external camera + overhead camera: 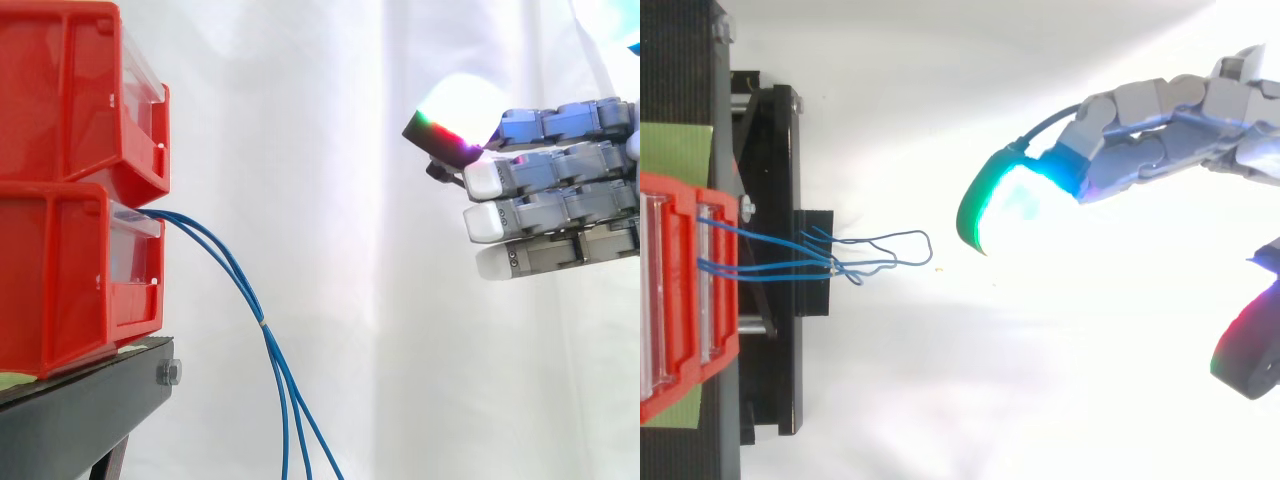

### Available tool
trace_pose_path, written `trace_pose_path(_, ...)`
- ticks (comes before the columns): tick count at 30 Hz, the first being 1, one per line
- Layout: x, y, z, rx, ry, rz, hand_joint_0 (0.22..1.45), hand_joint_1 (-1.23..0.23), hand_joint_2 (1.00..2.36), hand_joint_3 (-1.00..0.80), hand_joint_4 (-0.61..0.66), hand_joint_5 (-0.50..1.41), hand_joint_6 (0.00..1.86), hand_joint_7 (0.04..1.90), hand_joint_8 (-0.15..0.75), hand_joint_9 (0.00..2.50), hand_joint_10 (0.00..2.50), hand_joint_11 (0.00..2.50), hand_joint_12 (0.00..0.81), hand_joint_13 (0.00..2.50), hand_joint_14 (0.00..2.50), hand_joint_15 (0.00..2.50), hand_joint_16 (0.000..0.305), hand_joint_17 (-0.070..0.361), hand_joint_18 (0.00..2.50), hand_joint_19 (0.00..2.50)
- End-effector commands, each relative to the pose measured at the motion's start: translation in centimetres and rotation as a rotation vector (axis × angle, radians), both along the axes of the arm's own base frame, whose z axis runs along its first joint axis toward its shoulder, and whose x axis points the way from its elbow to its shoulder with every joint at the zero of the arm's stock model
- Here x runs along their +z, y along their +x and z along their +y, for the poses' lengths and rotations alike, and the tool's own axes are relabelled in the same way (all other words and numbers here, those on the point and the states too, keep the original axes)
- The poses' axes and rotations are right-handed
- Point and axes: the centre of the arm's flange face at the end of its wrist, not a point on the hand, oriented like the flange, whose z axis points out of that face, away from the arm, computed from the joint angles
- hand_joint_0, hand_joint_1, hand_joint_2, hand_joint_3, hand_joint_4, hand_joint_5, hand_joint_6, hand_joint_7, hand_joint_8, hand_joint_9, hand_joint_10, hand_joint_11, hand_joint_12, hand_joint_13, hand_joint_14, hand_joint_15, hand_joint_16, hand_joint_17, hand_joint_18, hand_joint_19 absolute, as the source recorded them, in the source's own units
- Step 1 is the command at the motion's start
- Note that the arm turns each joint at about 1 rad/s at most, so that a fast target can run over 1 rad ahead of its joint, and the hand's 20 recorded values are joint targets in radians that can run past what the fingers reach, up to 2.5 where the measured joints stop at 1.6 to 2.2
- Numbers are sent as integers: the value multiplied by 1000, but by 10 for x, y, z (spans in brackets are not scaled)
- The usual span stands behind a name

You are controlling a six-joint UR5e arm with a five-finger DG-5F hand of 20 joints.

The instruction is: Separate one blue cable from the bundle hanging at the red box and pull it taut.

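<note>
The fingertips [483,222] are straight and lie close together, stacked one above another in the side view. They point across at the bins and hold nothing. From above, the thumb [1250,352] stands well off from them, so the hand [565,190] is relaxed and wide open, with a broad gap ready to take something. I judge this to be the approach step: no strand has been singled out and nothing is taut. The blue cable bundle [262,318] is well apart from the fingers, with bare white curtain [330,150] between them. It comes out at the front of the lower red bin [60,285], just under the upper red bin [70,90]. From there it arcs outward and down, is gathered at a small pale band [265,323], then fans into separate strands that run off the bottom edge. The fingertips sit at roughly the height where the cables leave the bin, so most of the hanging length lies lower and nearer the bins than they do. In the top view the strands cross the black stand [770,330] toward the hand, and one loose loop [908,243] reaches furthest out. The next move probably calls for travelling in toward the bins and somewhat down. The hand would then slip a fingertip between strands where they spread apart, not at the band where they are tied together, before pinching one against the thumb.
</note>
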Motion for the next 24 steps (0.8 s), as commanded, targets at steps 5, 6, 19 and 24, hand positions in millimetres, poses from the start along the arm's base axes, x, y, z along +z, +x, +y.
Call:
trace_pose_path(5,-2,-2,3,-54,-38,27,524,-705,1000,-496,272,-218,502,773,348,549,11,434,385,644,12,330,40,89,314,150)
trace_pose_path(6,-3,-3,4,-59,-41,31,524,-705,1000,-499,274,-218,502,774,350,548,11,440,385,644,11,327,40,89,314,150)
trace_pose_path(19,-7,-7,15,-130,-93,81,527,-701,1000,-498,272,-219,502,777,346,557,13,436,384,655,12,335,40,90,338,171)
trace_pose_path(24,-7,-7,16,-129,-93,81,527,-700,1001,-500,271,-219,502,773,348,559,11,445,384,658,14,344,40,90,347,184)
